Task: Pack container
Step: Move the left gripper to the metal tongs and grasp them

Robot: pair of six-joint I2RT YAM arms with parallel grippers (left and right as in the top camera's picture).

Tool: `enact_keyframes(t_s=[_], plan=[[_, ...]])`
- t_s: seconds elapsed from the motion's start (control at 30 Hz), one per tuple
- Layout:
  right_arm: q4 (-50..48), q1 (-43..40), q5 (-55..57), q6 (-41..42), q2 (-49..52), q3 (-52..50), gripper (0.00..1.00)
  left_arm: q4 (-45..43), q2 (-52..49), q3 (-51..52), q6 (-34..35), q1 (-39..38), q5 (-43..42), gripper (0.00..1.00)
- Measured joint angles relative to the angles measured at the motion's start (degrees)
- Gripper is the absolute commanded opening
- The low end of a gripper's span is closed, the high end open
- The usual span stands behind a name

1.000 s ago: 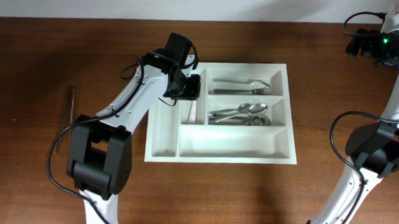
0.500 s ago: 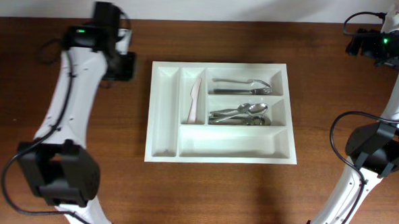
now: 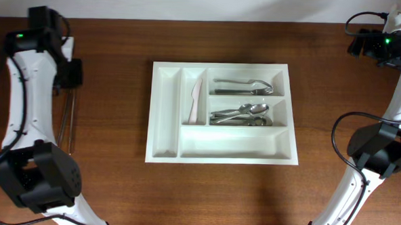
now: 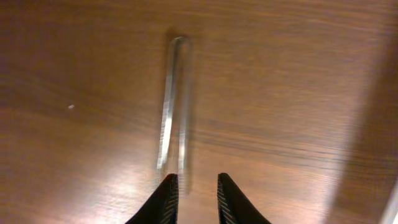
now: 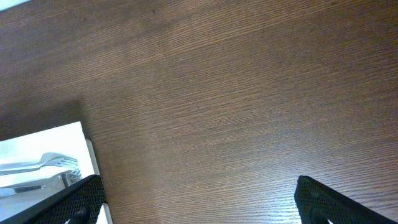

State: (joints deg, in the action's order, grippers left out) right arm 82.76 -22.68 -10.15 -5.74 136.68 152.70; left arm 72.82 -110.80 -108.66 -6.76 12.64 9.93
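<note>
Now that your left gripper (image 3: pixel 72 73) has swung away from the container (image 3: pixel 164 148), a white knife (image 3: pixel 196 99) lies in the narrow slot where those jaws hung a second ago. So that piece looks packed, and the arm seems to be going for the next one.

Your left jaws have also pulled in a bit. They are only a little way apart now, and nothing is between them. Two thin sticks (maybe straws, it is too blurry to say) lie side by side flat on the table (image 4: pixel 298 93). Their near ends are just ahead of the jaws and a touch to the side of the gap, not inside it. They run straight away from the tips. I think these are the next things to pack, so you may need to spread the jaws wider and line the gap up over the sticks before you go down.

From the left jaws, the container is well off to one side, with bare table in between.

Your right gripper (image 5: pixel 199 202) has not moved. Its jaws are as wide as they go and hold nothing. From those jaws, one corner of the container peeks in just beyond one finger, with a fork (image 5: pixel 46 163) lying in it.
</note>
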Motion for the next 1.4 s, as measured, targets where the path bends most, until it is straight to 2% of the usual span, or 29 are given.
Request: enact_keyframes(t_s=[0.27, 0.63, 0.87, 0.93, 1.03, 1.4], plan=[[-0.02, 0.0, 0.0, 0.02, 0.0, 0.0, 0.99, -0.17, -2.12, 0.0, -2.91, 3.87, -0.31, 0.23], [-0.02, 0.0, 0.0, 0.0, 0.0, 0.0, 0.99, -3.02, -14.49, 0.02, -5.9, 4.0, -0.74, 0.15], [0.0, 0.0, 0.0, 0.02, 0.0, 0.0, 0.99, -5.73, -17.2, 0.02, -6.47, 4.0, -0.9, 0.14], [-0.02, 0.0, 0.0, 0.02, 0.0, 0.0, 0.99, -6.47, -17.51, 0.02, -6.93, 4.0, -0.9, 0.15], [0.0, 0.0, 0.0, 0.02, 0.0, 0.0, 0.99, -6.75, -18.29, 0.02, -7.23, 4.0, -0.92, 0.25], [0.0, 0.0, 0.0, 0.04, 0.0, 0.0, 0.99, -8.7, -20.46, 0.02, -7.45, 4.0, -0.92, 0.27]])
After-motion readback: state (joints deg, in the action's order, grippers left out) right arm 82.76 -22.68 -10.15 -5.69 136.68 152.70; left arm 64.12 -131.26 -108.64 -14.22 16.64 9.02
